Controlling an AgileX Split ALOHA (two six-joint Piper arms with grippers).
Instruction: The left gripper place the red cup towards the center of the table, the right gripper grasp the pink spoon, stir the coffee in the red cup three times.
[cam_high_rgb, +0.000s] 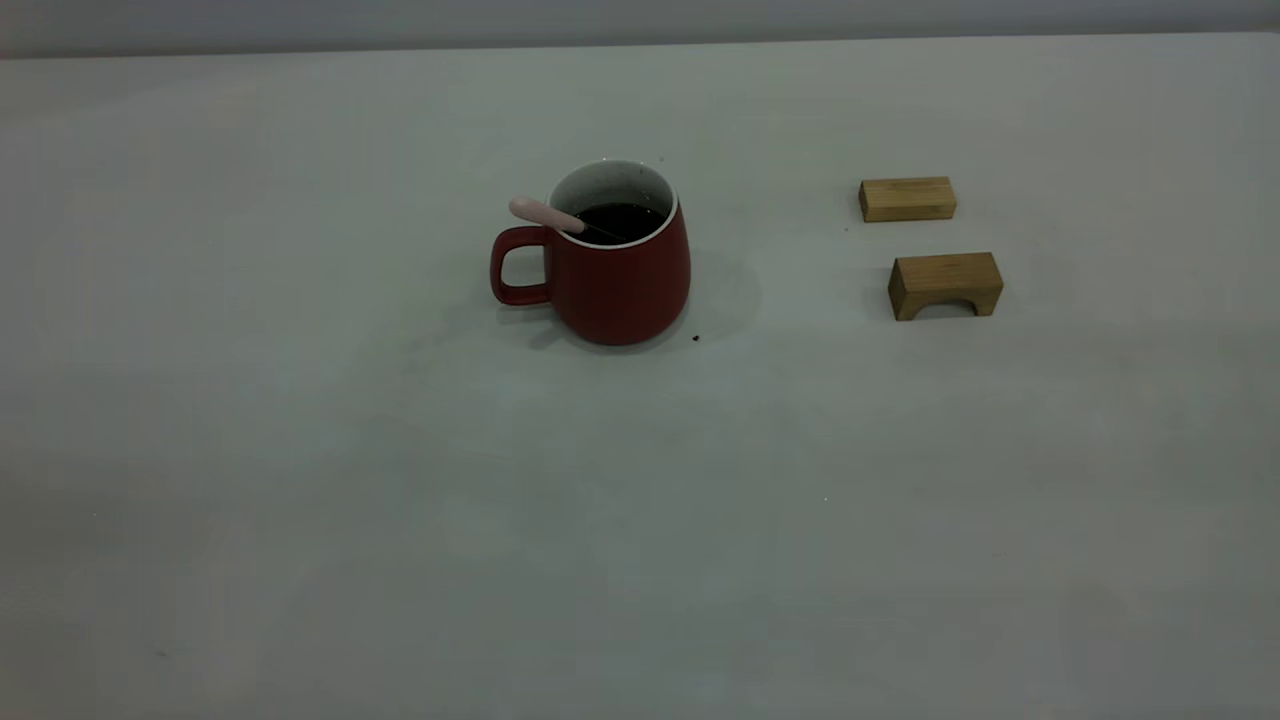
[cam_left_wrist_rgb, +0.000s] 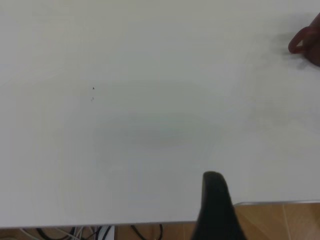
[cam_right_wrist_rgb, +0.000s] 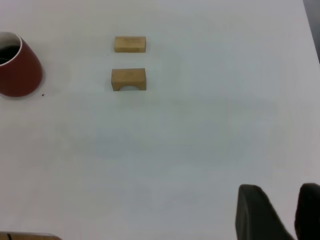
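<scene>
Black fingers (cam_right_wrist_rgb: 272, 215) of the right gripper (cam_right_wrist_rgb: 296, 212) stand slightly parted, empty; the left gripper (cam_left_wrist_rgb: 216, 207) shows one finger, state untellable. Mid-worktop (cam_high_rgb: 300, 520), the squat dark-red ceramic cup (cam_high_rgb: 620, 272) holds coffee (cam_high_rgb: 620, 220) and the pink-handled spoon (cam_high_rgb: 545, 213), right of it two tan wooden blocks (cam_high_rgb: 907, 198).

A matt, smooth ceramic finish is shown on the red cup (cam_high_rgb: 620, 275), its inside (cam_high_rgb: 612, 185) glazed white and speckled, its rim edged in thin white. A dark, glossy surface is presented by the coffee (cam_high_rgb: 622, 220). The pink spoon (cam_high_rgb: 545, 214) is seen with a smooth, pale handle that looks like plastic or ceramic. Two wooden blocks (cam_high_rgb: 907, 199) (cam_high_rgb: 945, 283) are finished in light, unpainted grain. The table (cam_high_rgb: 300, 500) is covered in a plain, matt, pale surface. Matt black fingers (cam_right_wrist_rgb: 257, 215) are seen on the right gripper (cam_right_wrist_rgb: 280, 215).
</scene>
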